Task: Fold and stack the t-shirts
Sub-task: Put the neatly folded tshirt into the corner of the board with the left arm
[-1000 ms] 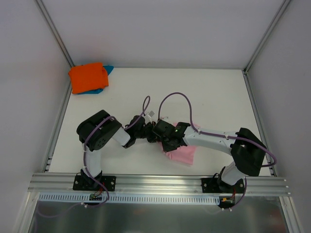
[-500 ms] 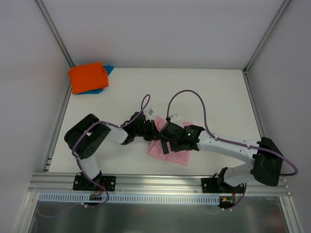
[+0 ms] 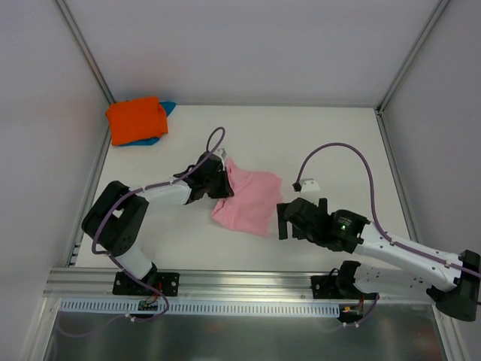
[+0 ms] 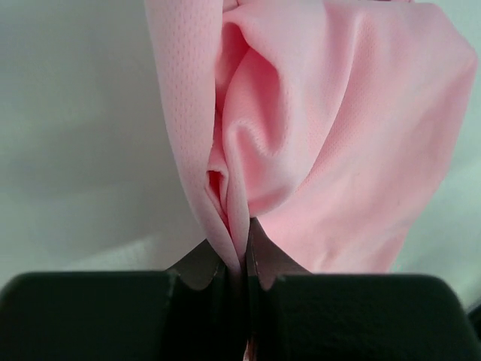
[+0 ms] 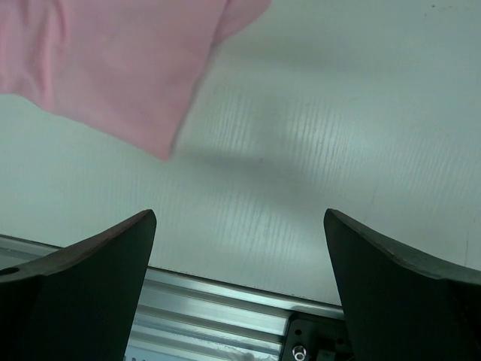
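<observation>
One pink t-shirt (image 3: 252,201), seemingly part-lifted, is pinched tight by the left gripper (image 4: 234,265); the right gripper (image 5: 240,252) gapes wide, empty.

Right claw (image 3: 288,220) let go, gaped wide, retreated right — left claw (image 3: 220,183) dragged the pink t-shirt (image 3: 249,200) up-left.

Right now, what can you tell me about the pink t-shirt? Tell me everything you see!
The pink t-shirt is light pink, soft cloth with a fine mesh weave. It is spread out rumpled, not neatly folded, over the white table, near the middle. The left gripper has its jaws shut on a bunched fold at the shirt's left end. The right gripper is open and apart from it, near its front corner.
</observation>
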{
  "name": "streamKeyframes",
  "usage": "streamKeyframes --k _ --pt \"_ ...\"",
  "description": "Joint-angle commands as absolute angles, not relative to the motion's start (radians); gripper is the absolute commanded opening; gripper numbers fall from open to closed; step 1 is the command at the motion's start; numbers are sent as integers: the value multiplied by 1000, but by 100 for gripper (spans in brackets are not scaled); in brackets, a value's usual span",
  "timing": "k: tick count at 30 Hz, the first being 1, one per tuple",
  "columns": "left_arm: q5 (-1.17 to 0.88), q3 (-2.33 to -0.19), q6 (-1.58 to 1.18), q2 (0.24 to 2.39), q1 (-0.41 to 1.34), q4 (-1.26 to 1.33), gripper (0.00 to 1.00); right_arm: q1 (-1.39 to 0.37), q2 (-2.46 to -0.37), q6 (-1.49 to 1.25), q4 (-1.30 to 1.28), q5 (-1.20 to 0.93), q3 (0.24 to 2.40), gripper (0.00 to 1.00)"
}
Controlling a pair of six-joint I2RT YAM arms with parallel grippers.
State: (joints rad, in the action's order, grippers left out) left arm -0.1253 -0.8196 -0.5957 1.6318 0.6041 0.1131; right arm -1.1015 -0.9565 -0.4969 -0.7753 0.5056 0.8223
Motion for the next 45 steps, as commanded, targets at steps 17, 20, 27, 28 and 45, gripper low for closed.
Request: streamKeyframes --k 17,20,27,28,45 --pt "167 -1290 -308 1865 420 -258 0 -1104 -687 -500 -782 496 693 100" --pt "189 -1374 -273 1914 393 -294 0 -1104 -666 -497 -792 495 684 99" --pt "215 -1578 -196 1999 289 -379 0 -1104 -644 -494 -821 512 670 99" --pt "218 -1597 -192 2012 276 -383 0 -1104 -643 -494 -819 512 666 100" --pt "204 -1954 -120 2203 111 -434 0 -1101 -733 -491 -798 483 653 99"
